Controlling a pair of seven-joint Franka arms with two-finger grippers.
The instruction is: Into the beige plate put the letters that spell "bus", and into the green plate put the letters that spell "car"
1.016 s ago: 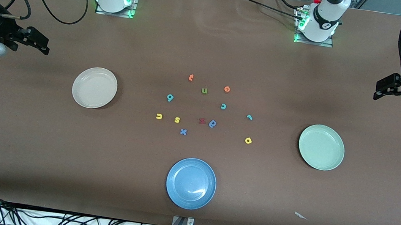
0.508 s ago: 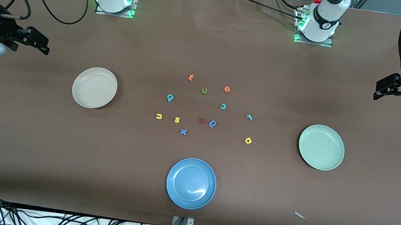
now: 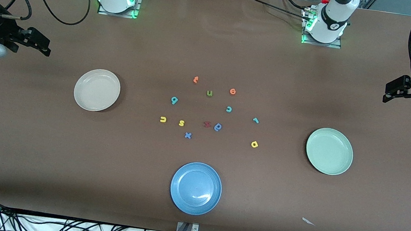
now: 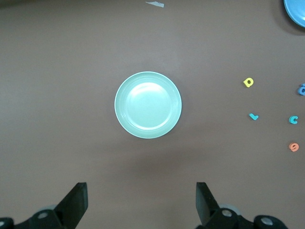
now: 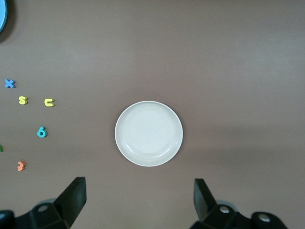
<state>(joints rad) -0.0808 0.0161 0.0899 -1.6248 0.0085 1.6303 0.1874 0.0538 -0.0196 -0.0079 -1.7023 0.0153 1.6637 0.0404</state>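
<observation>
Letters for both words lie scattered mid-surface between beige plate (image 3: 97, 90) and green plate (image 3: 329, 151), both bare; left gripper (image 3: 392, 91) and right gripper (image 3: 40, 43) wait spread at the ends. Risk: grabbing green "u" (image 3: 209, 93) instead of yellow "u" (image 3: 163, 119)

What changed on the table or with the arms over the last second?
Nothing visibly changed. Both arms wait at their ends of the table, left hand and right hand open and empty. The foam letters lie loose mid-table; the beige plate, green plate and blue plate hold nothing.
</observation>
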